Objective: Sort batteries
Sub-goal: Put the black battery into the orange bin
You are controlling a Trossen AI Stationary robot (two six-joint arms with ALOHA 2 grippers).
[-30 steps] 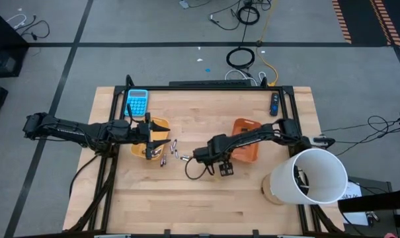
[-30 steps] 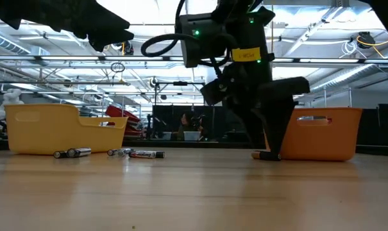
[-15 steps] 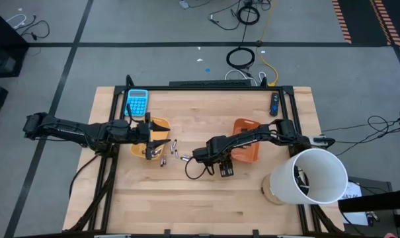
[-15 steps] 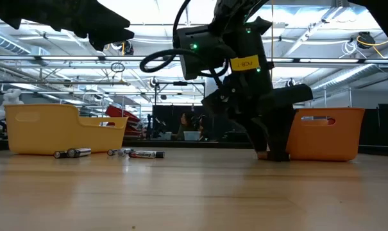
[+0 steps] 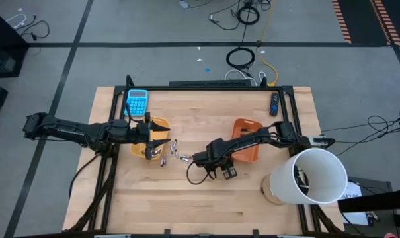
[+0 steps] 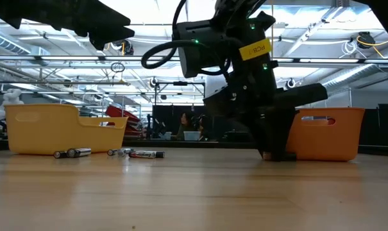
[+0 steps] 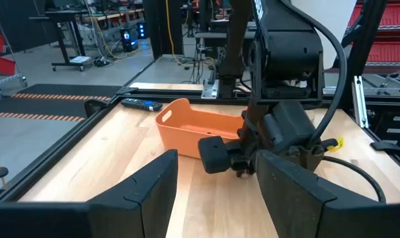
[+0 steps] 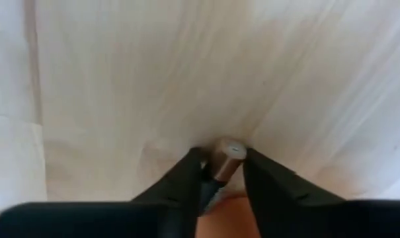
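Several small batteries [image 5: 174, 151] lie loose on the wooden table just right of the yellow tray [image 5: 144, 149]; the low view shows them too [image 6: 145, 154]. My left gripper [image 7: 216, 198] hangs open over that tray's right rim, holding nothing. Between the loose batteries and the orange tray [image 5: 248, 125], my right gripper [image 5: 197, 158] is down at the table. It is shut on one battery [image 8: 224, 157], whose silvery end shows between the fingertips. My right gripper pinches the battery between its two fingers, which lie on its two sides [image 8: 216, 166]. The battery runs along the fingers, its silvery end cap [image 8: 229, 149] at their tips. The fingers point nearly straight down, their tips [image 6: 274, 154] at the wood.
A blue calculator [image 5: 137, 102] lies at the far left of the table and a dark remote-like stick [image 5: 274, 104] at the far right. A large white cylinder [image 5: 310, 175] stands at the near right corner. Bare wood fills the near half.
My right gripper has tipped further over. Its fingertips have stayed down at the table and barely moved sideways.
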